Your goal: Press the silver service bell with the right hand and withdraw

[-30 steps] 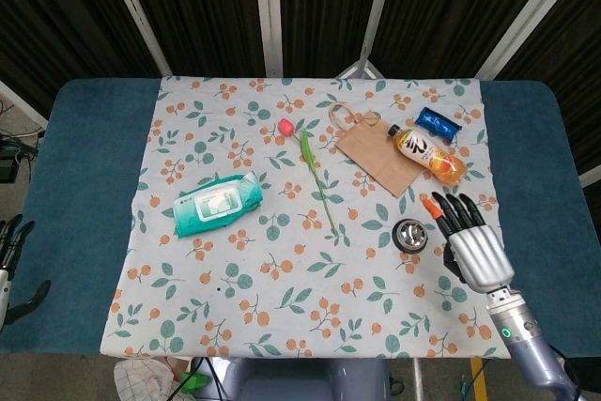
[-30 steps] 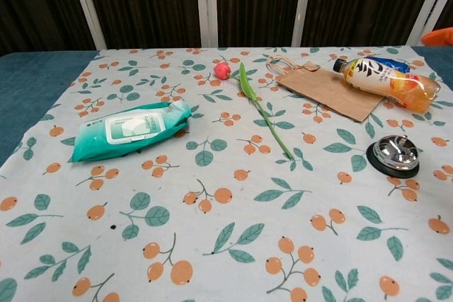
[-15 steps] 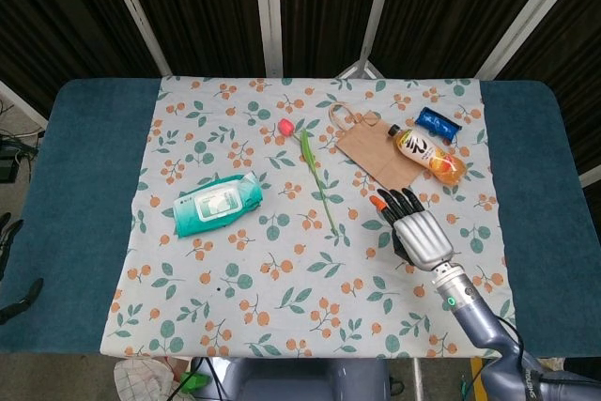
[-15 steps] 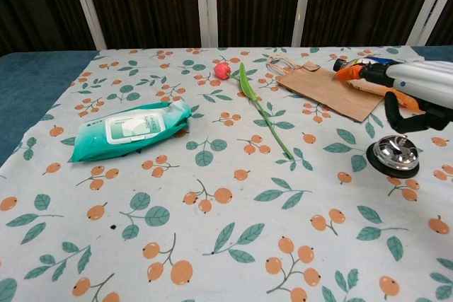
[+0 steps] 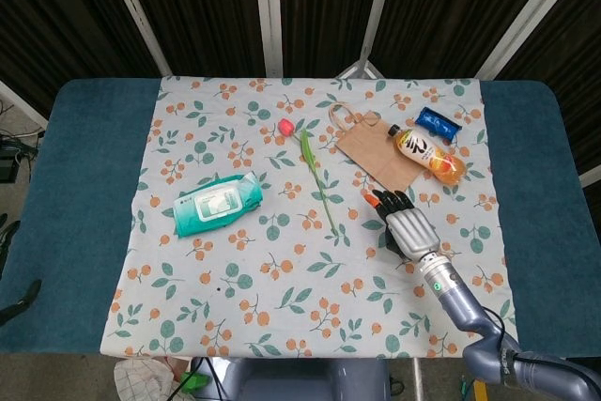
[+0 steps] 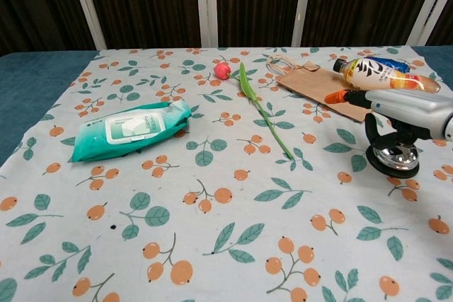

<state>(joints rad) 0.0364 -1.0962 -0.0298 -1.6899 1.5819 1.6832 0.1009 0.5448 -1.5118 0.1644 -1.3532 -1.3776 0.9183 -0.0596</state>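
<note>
The silver service bell (image 6: 391,158) on its black base stands on the floral cloth at the right of the chest view. My right hand (image 6: 410,107) lies flat directly over it, fingers stretched out with one orange fingertip (image 6: 333,97) pointing left, the thumb hanging down beside the bell's left side. Whether the palm touches the bell's top I cannot tell. From the head view my right hand (image 5: 406,227) covers the bell, which is hidden under it. My left hand (image 5: 21,296) shows only as dark fingers at the left edge, apart and holding nothing.
A brown paper bag (image 5: 371,147) and an orange juice bottle (image 5: 429,155) lie just beyond the right hand, with a blue packet (image 5: 439,122) behind them. A tulip (image 5: 315,171) lies mid-cloth and a teal wipes pack (image 5: 218,202) to the left.
My right hand has swung in from the right of the bell to lie over it, then shifted slightly further left and lower. The bell has stayed put.
</note>
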